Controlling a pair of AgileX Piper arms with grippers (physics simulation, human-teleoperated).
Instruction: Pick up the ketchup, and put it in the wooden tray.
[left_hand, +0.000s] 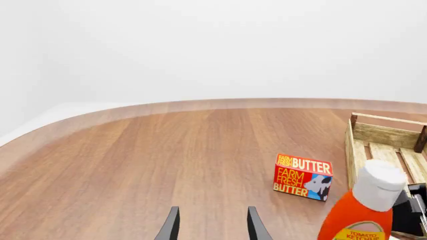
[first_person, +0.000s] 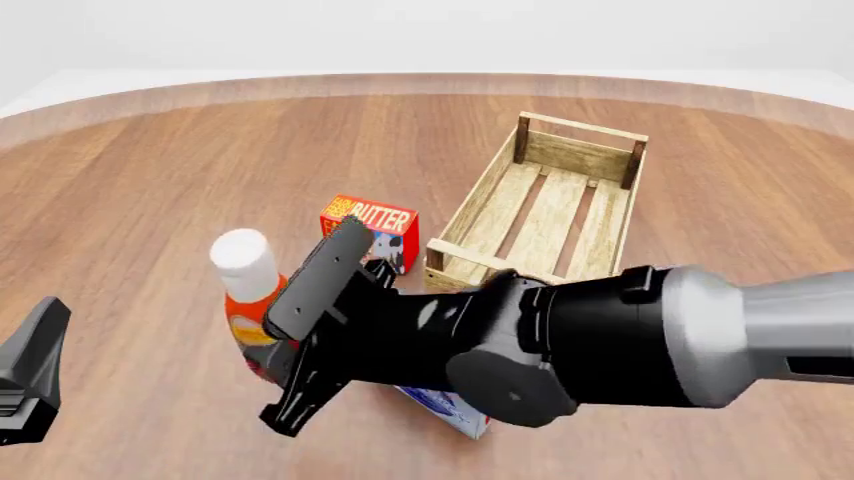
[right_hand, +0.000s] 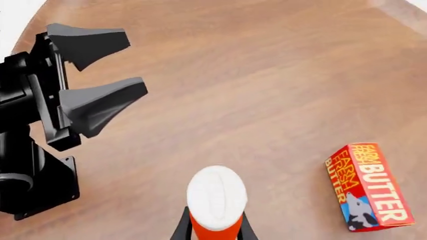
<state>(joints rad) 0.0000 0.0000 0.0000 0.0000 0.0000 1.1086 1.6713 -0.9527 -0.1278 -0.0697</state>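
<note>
so the wooden surface (first_person: 160, 180) is the biggest thing here, brown planks with a curved far edge. next up is the wooden tray (first_person: 483, 215), a light slatted crate with darker corner posts, sitting forward of the right tool and a bit off to its right side, nothing inside that i can see

the right arm's black and silver body fills most of the front view, reaching across toward the left side. the right tool (right_hand: 213, 231) is clamped around the ketchup (first_person: 248, 290), one finger on each side of the orange body just below the white cap, you can see that clearly in the right wrist view. the bottle stands roughly upright and is well short of the tray, so still outside it. can't tell from these shots if its base is touching the surface or lifted, the arm hides that part

the left tool (right_hand: 93, 80) is off to the left of the bottle, apart from it, fingers spread with an obvious gap and nothing between them

the butter box (first_person: 372, 225), red and yellow with a cow on it, lies just past the right tool, between the bottle and the near corner of the tray

there's also a blue and white box (first_person: 447, 408) poking out underneath the right arm, mostly hidden
</note>
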